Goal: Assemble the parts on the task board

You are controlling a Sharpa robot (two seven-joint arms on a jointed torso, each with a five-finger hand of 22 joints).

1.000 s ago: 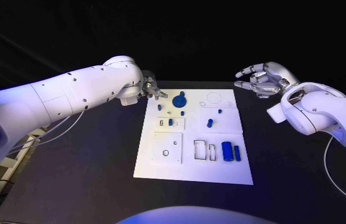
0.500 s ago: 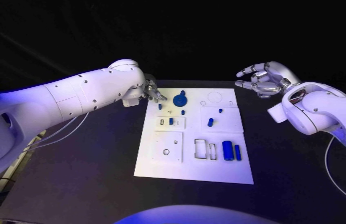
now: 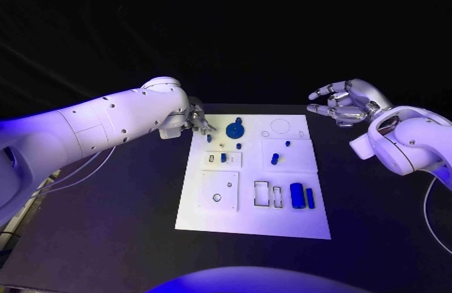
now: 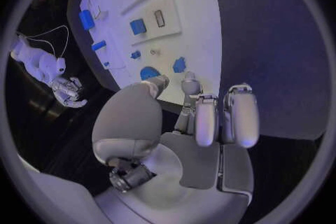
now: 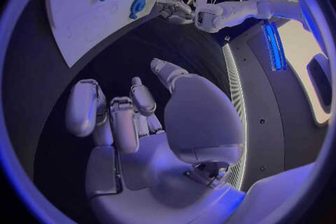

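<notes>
- The small blue part (image 3: 209,138) lies at the far left corner of the white task board (image 3: 253,228), just beside the round blue disc (image 3: 234,133); it looks to run lengthwise along the board, toward the far edge, though it is too small to be sure.
- The left hand (image 3: 196,119) hovers just beside it, fingers apart and empty.
- A careless reach could nudge the part off the board's edge or bump the disc.
- The right hand (image 3: 343,103) waits well off the far right corner, fingers loosely curled apart, holding nothing.
- Two blue bars (image 3: 302,196) lie lengthwise nearer the robot.
</notes>
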